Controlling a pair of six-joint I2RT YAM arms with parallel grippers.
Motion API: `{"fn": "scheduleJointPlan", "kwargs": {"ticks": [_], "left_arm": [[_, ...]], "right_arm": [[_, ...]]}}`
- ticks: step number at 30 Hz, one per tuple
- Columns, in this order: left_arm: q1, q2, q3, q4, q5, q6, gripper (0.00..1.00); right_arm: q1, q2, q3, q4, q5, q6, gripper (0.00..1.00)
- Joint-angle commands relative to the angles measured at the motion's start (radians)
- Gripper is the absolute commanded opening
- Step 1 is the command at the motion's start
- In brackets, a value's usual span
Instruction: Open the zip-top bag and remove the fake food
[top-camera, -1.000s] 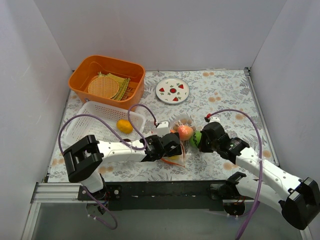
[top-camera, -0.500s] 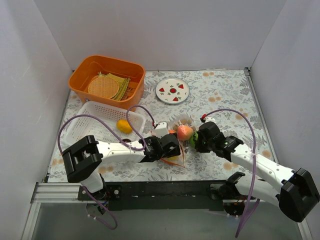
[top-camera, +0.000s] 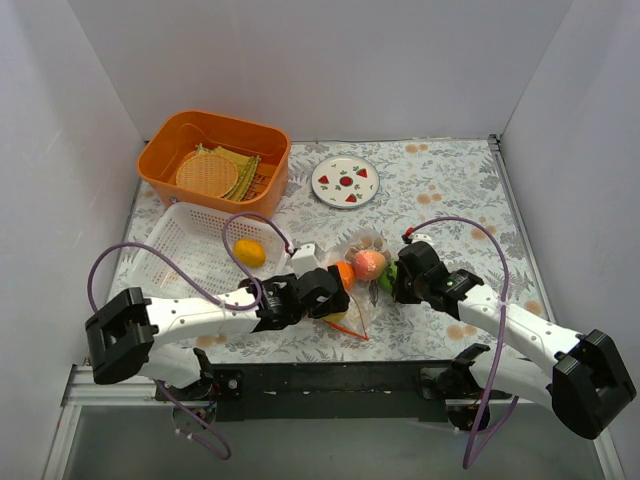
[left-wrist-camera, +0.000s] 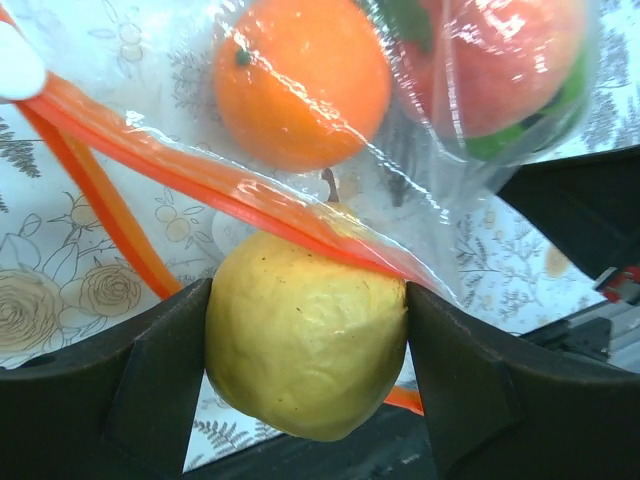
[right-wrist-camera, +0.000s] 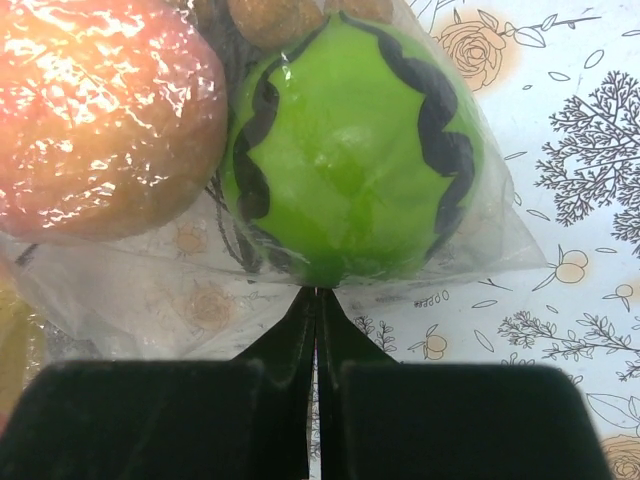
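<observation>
Left tool (left-wrist-camera: 305, 335): clamped on the yellow fruit (left-wrist-camera: 305, 360), one finger pressed to each side, at the bag's mouth.
Yellow fruit: mostly outside the bag (right-wrist-camera: 130, 290); the zip strip (left-wrist-camera: 200, 175) lies across its top.
Right tool (right-wrist-camera: 318, 310): fingers together, pinching the film at the bag's closed end, just under the green ball (right-wrist-camera: 350, 150).
Step in hand: likely drawing the yellow fruit out of the mouth.
How to do it well: pull the fruit straight away from the mouth and low over the worktop (top-camera: 450, 190), so the strip slides off rather than snags. The right pinch should anchor the far end so the bag does not trail along. Squeeze no harder; the fruit is smooth and could pop out sideways.
Bag position: on the worktop between the two tools.
Bag contents: an orange (left-wrist-camera: 300, 80) nearest the mouth, a red fruit (right-wrist-camera: 100, 120), the green ball, and tan nuts (right-wrist-camera: 275, 20) deeper in.
Basket (top-camera: 185, 235): left of the bag and a little beyond it; holds one lemon (top-camera: 249, 252).
Plate (top-camera: 333, 190): beyond the bag; only painted fruit on it.
Tub (top-camera: 215, 127): far left beyond the bag; holds a mat (top-camera: 205, 173) and a folded cloth (top-camera: 243, 172).
</observation>
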Motion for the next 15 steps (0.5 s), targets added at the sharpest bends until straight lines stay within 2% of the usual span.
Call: {"fn": "scheduleJointPlan", "kwargs": {"ticks": [1, 3, 6, 11, 12, 15], "left_arm": [[0.006, -0.108, 0.059, -0.177, -0.086, -0.058, 0.47], [0.006, -0.128, 0.096, -0.336, -0.126, -0.101, 0.45], [0.007, -0.185, 0.124, -0.487, -0.204, -0.175, 0.43], [0.032, -0.337, 0.144, -0.596, -0.322, -0.237, 0.43], [0.048, -0.351, 0.147, -0.631, -0.33, -0.238, 0.43], [0.191, -0.381, 0.153, -0.646, -0.321, -0.193, 0.43]], "right_arm": [[-0.004, -0.042, 0.0, 0.016, -0.008, -0.011, 0.01], [-0.004, -0.059, -0.001, 0.016, -0.01, -0.015, 0.01], [-0.004, -0.074, 0.016, 0.009, -0.013, -0.025, 0.01], [-0.004, -0.071, 0.036, -0.002, -0.017, -0.037, 0.01], [-0.004, -0.071, 0.037, -0.004, -0.014, -0.04, 0.01], [-0.004, -0.073, 0.031, -0.004, -0.022, -0.043, 0.01]]}}
